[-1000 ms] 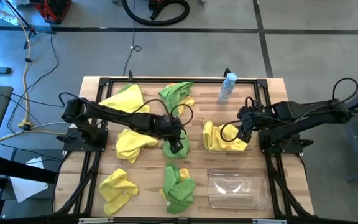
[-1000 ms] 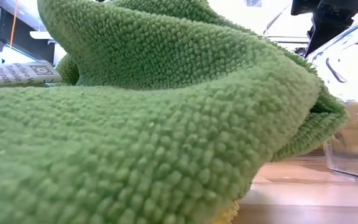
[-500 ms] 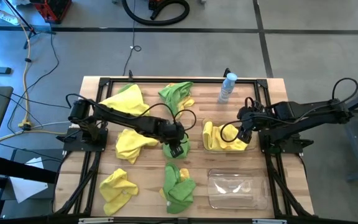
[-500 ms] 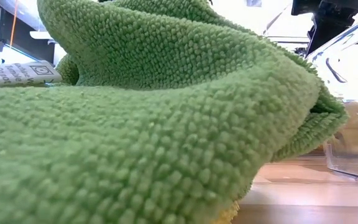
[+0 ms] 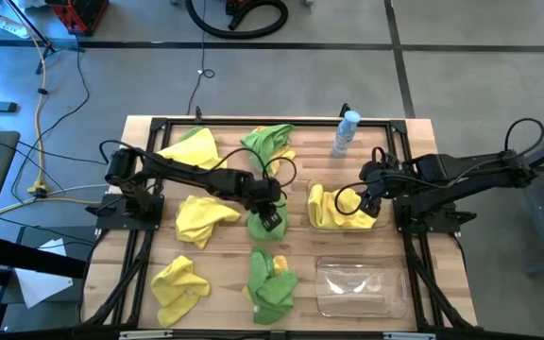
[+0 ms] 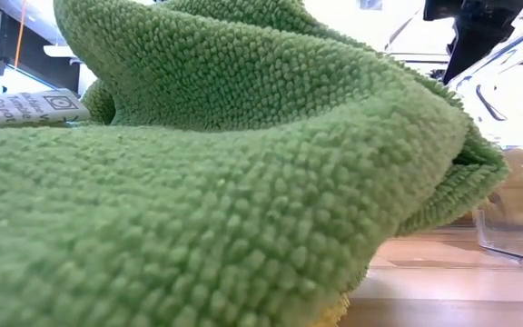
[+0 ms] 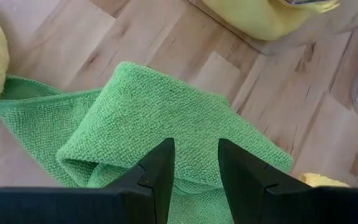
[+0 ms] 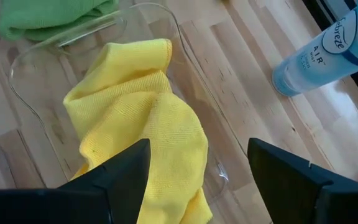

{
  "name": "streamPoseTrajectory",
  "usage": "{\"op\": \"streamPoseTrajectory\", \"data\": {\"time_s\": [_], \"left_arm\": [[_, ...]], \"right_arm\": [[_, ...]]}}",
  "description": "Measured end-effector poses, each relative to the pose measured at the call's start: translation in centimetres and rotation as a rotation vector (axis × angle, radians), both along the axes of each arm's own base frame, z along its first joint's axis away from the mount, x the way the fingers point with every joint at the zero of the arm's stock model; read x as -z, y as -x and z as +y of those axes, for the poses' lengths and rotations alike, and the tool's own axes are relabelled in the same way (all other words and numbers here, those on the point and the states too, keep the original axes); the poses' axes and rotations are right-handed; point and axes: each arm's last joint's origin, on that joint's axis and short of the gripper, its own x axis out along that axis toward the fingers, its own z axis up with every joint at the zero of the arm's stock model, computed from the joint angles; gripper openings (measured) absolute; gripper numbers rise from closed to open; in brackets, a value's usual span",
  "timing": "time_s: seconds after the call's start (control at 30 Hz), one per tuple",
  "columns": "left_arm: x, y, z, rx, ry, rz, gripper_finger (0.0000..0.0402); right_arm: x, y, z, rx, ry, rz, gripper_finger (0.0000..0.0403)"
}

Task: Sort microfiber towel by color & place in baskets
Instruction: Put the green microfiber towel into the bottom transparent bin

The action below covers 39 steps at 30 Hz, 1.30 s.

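Wooden table (image 5: 442, 260), spray bottle (image 5: 346, 132), green towel (image 6: 225, 173) blocking low view

Rumpled yellow towels (image 5: 199, 215) and green towels (image 5: 272, 283) lie scattered; one yellow towel (image 8: 145, 140) fills a clear basket (image 5: 312, 219), another basket (image 5: 362, 286) nearby.

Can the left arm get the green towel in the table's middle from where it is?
Probably yes. The left tool hovers right above the green towel, fingers parted, with nothing between them.

Left hand (image 5: 270, 219) hovers above a green towel (image 5: 264, 225) beside the yellow-filled basket (image 5: 312, 210).
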Motion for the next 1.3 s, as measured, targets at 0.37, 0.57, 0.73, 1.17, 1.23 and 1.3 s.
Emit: {"op": "streamPoseTrajectory", "data": {"time_s": [0.37,0.57,0.73,1.17,1.23,1.3], "left_arm": [[1.3,-0.4,0.1,-0.063,0.024,0.035,0.0113],[5.2,-1.3,-0.9,0.035,-0.017,0.120,0.0113],[7.7,-1.9,-1.8,0.070,-0.035,0.158,0.0091],[-2.2,0.2,-2.2,0.044,-0.105,-0.117,0.0001],[-4.5,1.0,-2.2,0.028,-0.129,-0.193,0.0001],[-6.7,1.8,-2.4,0.035,-0.150,-0.277,0.0001]], "right_arm": [[0.0,-0.1,0.0,0.009,0.018,-0.009,0.0266],[-0.1,-0.1,-0.1,0.013,0.024,-0.019,0.0266],[-0.1,-0.4,0.0,0.014,0.021,-0.038,0.0266],[-0.2,-0.7,0.2,0.034,-0.054,-0.077,0.0266],[-0.2,-0.7,0.2,0.035,-0.052,-0.078,0.0266],[-0.2,-0.7,0.1,0.043,-0.037,-0.080,0.0266]]}}
